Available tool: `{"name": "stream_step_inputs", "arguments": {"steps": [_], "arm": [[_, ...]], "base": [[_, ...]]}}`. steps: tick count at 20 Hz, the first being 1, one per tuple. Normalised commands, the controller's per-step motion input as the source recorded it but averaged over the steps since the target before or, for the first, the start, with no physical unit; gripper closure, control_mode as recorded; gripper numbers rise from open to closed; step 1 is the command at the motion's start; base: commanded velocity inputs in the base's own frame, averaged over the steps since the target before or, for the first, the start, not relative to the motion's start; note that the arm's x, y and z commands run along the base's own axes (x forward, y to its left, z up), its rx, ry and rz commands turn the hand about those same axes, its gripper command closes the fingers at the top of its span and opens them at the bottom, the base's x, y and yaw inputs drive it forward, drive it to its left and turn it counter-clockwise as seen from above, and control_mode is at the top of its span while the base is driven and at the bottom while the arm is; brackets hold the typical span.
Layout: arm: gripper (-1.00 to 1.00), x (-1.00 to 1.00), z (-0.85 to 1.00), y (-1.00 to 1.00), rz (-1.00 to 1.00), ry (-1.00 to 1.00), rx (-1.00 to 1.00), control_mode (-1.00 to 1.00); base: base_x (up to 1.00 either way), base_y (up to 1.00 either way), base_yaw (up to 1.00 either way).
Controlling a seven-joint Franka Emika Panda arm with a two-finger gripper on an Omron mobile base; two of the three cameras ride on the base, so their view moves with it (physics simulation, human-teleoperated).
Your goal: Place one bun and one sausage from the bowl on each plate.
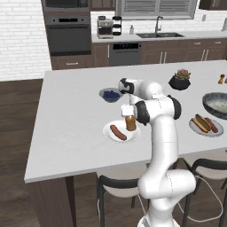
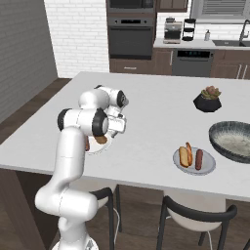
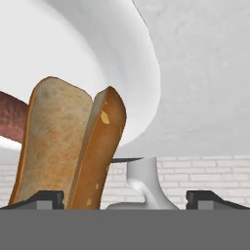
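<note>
Split golden-brown bun (image 3: 68, 146) upright on plate (image 3: 97, 44)

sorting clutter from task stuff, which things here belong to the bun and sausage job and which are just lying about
Job:
- bowl
- near plate with sausage and bun
- far plate, bun and sausage on it
- gripper, open

Lying about:
- blueberry bowl
- plant pot

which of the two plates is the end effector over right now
The plate on the counter's near edge, by the blueberry bowl. It holds one sausage and the upright bun below the open end effector. The other plate lies beside the big bowl.
</note>
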Motion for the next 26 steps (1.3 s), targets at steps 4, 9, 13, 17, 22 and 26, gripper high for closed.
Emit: {"name": "stream_step_inputs", "arguments": {"steps": [4, 9, 13, 17, 22, 26], "arm": [[-1.00, 0.17, -0.12, 0.01, -0.10, 0.07, 0.00, -1.00], [-1.00, 0.09, -0.34, 0.06, -0.13, 0.09, 0.01, -1.00], [-1.00, 0.20, -0.21, 0.16, -0.12, 0.02, 0.06, -1.00], [-1.00, 0.31, -0.30, 0.14, -0.10, 0.00, 0.01, -1.00], [-1.00, 0.07, 0.49, 0.00, -0.07, 0.04, -0.01, -1.00], [-1.00, -0.06, 0.98, 0.16, -0.01, 0.05, -0.17, -1.00]], "base": [[0.00, 0.00, 0.00], [0.00, 0.00, 0.00], [0.00, 0.00, 0.00], [0.00, 0.00, 0.00], [0.00, 0.00, 0.00], [0.00, 0.00, 0.00]]}}
